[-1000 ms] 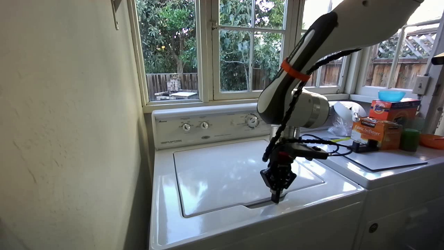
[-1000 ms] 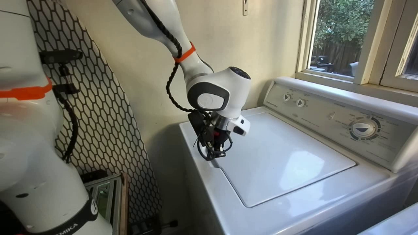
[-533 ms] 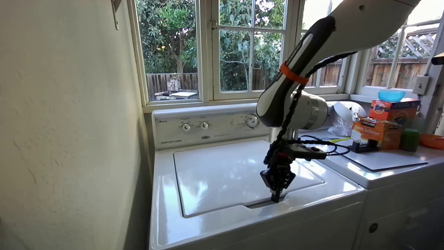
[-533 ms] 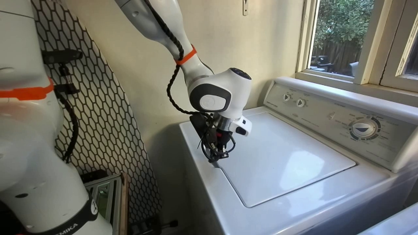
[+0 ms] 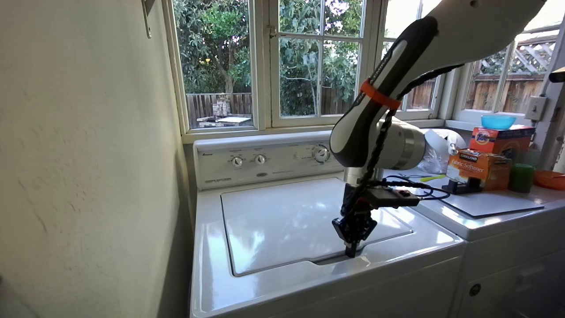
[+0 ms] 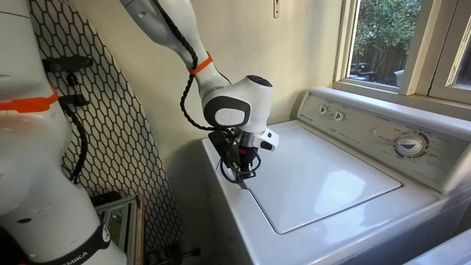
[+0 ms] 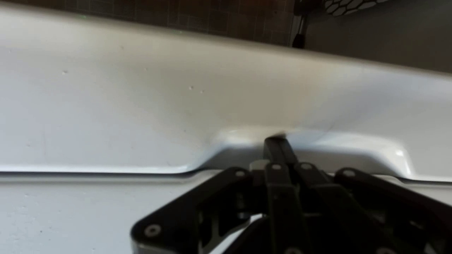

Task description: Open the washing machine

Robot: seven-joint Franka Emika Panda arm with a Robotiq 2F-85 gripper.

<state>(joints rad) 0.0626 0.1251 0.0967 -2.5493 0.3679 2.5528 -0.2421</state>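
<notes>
One arm has shifted; two fingers meet at one washer notch.

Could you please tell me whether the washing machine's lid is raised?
No, in an exterior view the lid lies flat, level with the white top around it.

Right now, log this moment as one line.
washing machine lid: closed | end effector: shut, at front notch | likely next: pry lid upward

One washer, three round knobs
</notes>
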